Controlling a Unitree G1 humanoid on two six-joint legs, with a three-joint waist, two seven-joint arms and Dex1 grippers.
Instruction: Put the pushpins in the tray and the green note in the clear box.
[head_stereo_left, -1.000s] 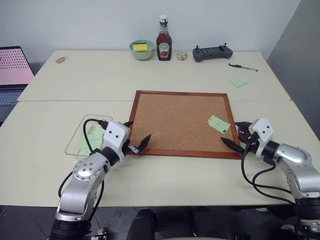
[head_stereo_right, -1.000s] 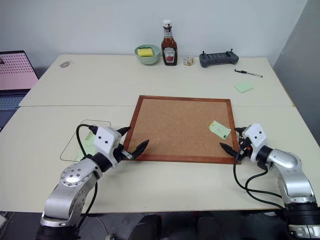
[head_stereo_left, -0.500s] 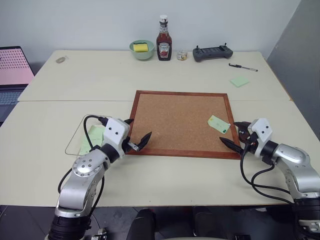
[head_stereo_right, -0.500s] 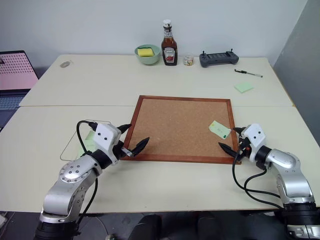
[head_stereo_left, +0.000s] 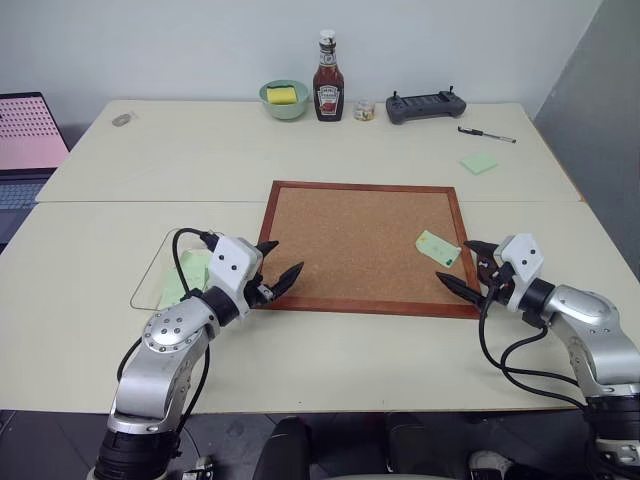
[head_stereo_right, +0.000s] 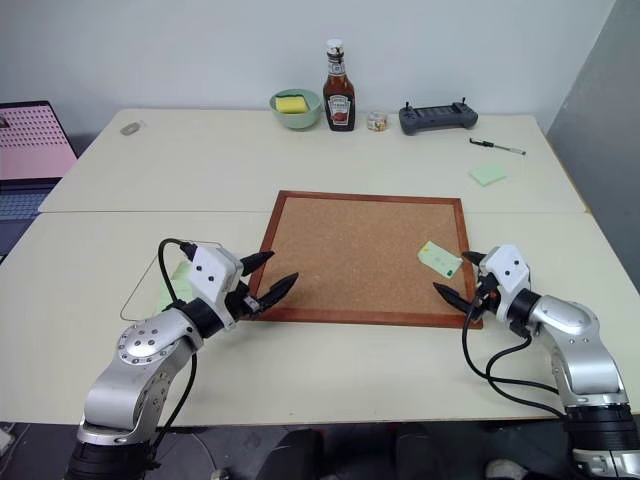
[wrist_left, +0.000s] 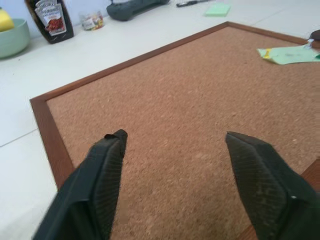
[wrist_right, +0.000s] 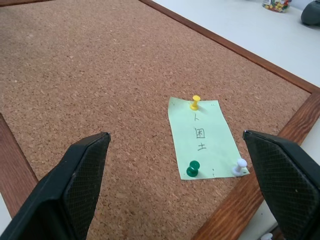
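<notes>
Both grippers' jaws apart, empty. I'd pinch each tiny slippery pin (wrist_right: 195, 102) by its head before lifting the flimsy note (wrist_right: 205, 140).

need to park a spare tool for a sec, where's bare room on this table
Free: the wide table strip between the cork board and the far row of bowl, ketchup bottle and controller. Also the cork's middle. Crowded: around the pinned green note by the right gripper, and the clear box beside the left gripper.
</notes>
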